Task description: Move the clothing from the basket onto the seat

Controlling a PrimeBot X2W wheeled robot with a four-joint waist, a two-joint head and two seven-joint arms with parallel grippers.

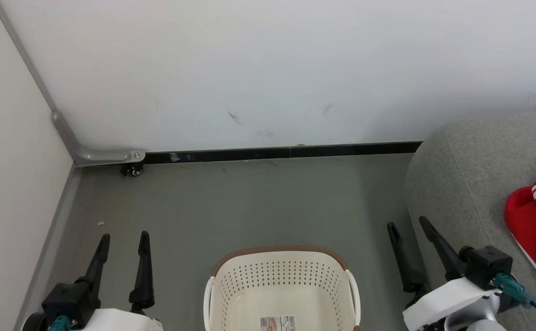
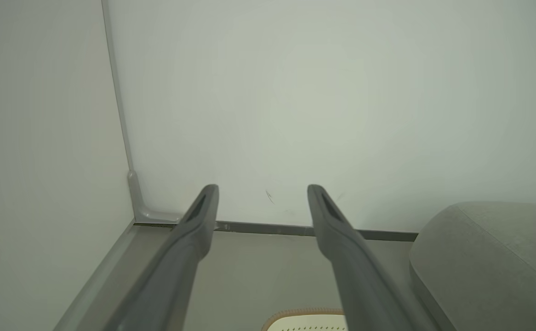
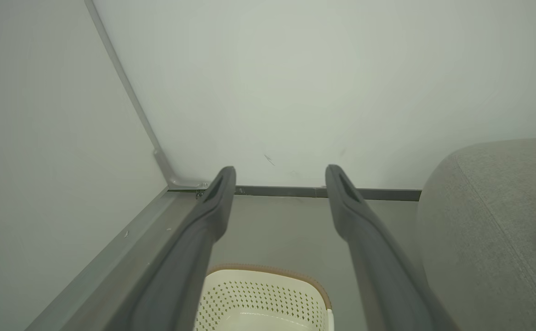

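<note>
- Both sets of jaws stand spread wide with nothing between them.
- The left gripper (image 1: 124, 236) hangs over the grey floor (image 1: 249, 207), left of the basket (image 1: 279, 251).
- The right gripper (image 1: 407, 223) hangs between the basket and the seat (image 1: 461, 184).
- Red clothing (image 1: 532, 220) with white stripes lies on the seat, well apart from the basket.
- A barcode sticker (image 1: 277, 323) shows on the basket's cream bottom.

No legible text (sticker (image 1: 277, 323) too small)
</note>
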